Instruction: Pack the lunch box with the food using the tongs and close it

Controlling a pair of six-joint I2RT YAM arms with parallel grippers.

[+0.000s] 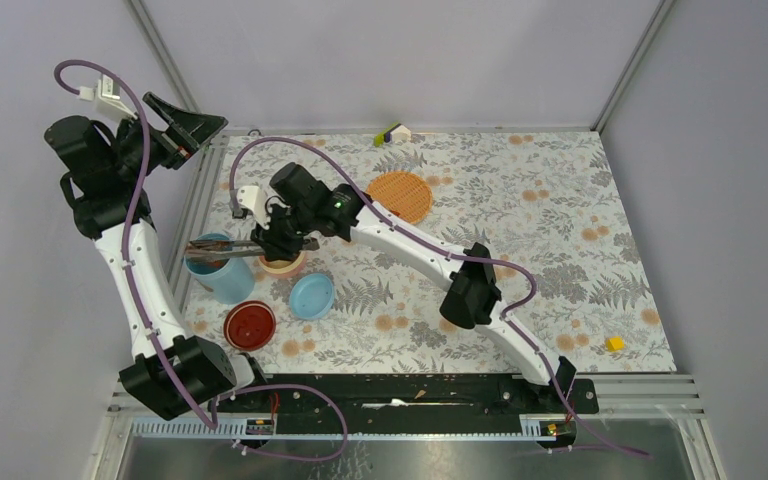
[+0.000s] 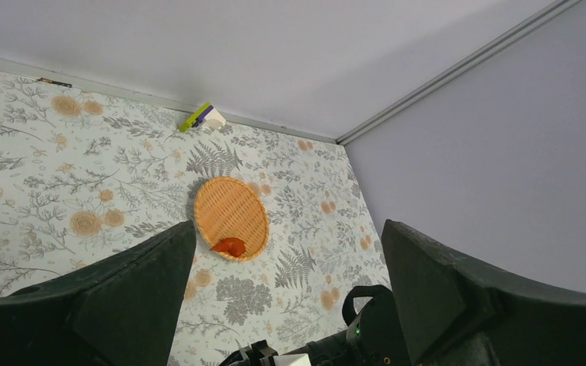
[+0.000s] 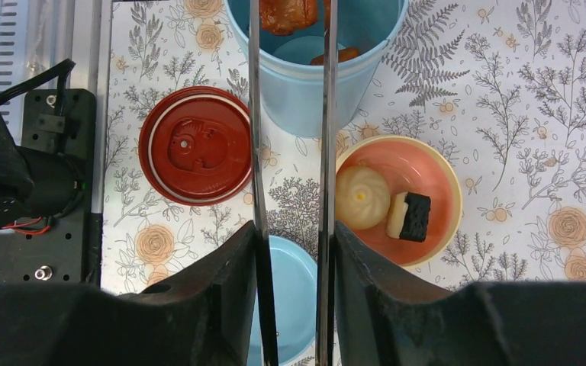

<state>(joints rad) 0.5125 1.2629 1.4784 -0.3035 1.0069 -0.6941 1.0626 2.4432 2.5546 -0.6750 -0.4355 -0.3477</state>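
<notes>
My right gripper (image 3: pixel 294 236) is shut on the silver tongs (image 3: pixel 253 152), whose two arms stand slightly apart. Their tips reach over the open light blue lunch box (image 3: pixel 305 107), which holds a brown-orange food piece (image 3: pixel 286 14) and an orange chunk (image 3: pixel 339 55). To its right, the pink-orange inner bowl (image 3: pixel 427 171) carries a beige bun (image 3: pixel 362 197) and a black-and-white sushi roll (image 3: pixel 410 216). The round light blue lid (image 1: pixel 311 296) lies on the table under the gripper. My left gripper (image 1: pixel 192 128) hangs open and empty, high at the far left. One orange piece (image 2: pixel 230 245) sits on the woven plate (image 2: pixel 231 206).
A red round lid (image 1: pixel 250 324) lies near the left arm's base. A green-and-white block (image 1: pixel 392 133) rests against the back wall. A small yellow block (image 1: pixel 615 343) sits at the near right. The metal frame rail runs along the table's left edge.
</notes>
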